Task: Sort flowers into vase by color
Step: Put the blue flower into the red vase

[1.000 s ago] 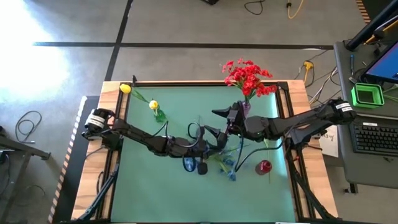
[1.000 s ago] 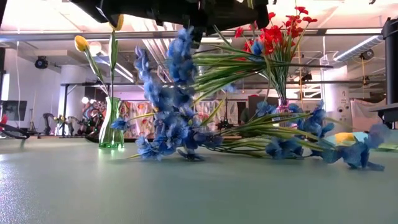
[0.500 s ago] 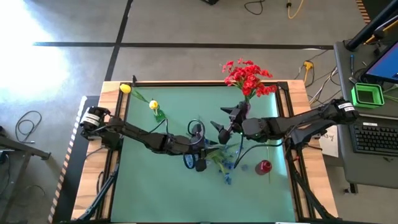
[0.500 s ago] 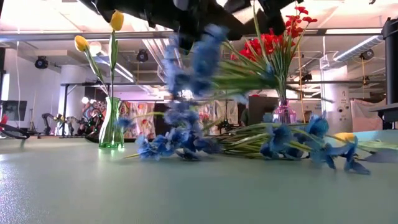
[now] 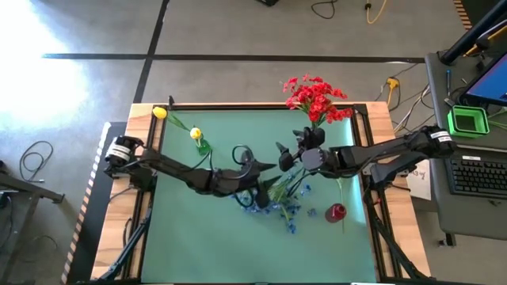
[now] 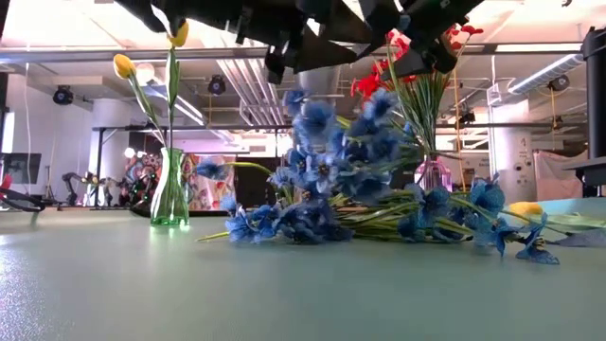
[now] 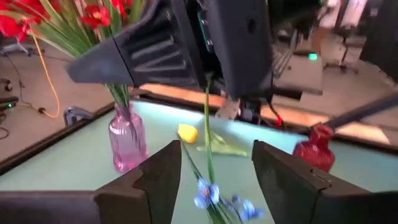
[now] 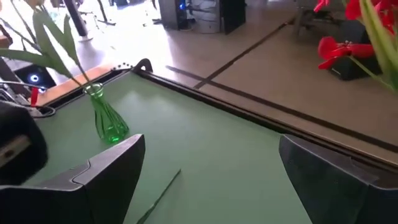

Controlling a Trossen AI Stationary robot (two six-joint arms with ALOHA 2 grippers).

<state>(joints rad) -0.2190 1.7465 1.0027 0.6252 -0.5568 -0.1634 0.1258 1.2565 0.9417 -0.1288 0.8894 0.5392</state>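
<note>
A pile of blue flowers (image 5: 279, 203) lies on the green mat at mid-table, and one spray (image 6: 327, 156) leans up on it. My left gripper (image 7: 214, 180) hovers open above the pile. A thin green stem (image 7: 207, 134) runs through the gap and touches neither finger. My right gripper (image 8: 211, 180) hangs just beyond it, toward the table's right. It is wide open, with only a thin stem (image 8: 159, 196) showing low between its fingers. Yellow tulips stand in a green vase (image 5: 203, 146). Red flowers (image 5: 315, 96) stand in a pink vase (image 7: 127, 140).
A small red vase (image 5: 336, 212) stands at the near right of the mat. A loose yellow flower head (image 7: 186, 132) lies between the pink and red vases. The two grippers are close together over the pile. Bare mat (image 5: 190, 237) shows at the near left.
My left gripper has opened and let go of the blue spray it held up. The spray's hanging blossoms have swung toward the table's right and sunk onto the pile. My right gripper has stayed wide open close by.
</note>
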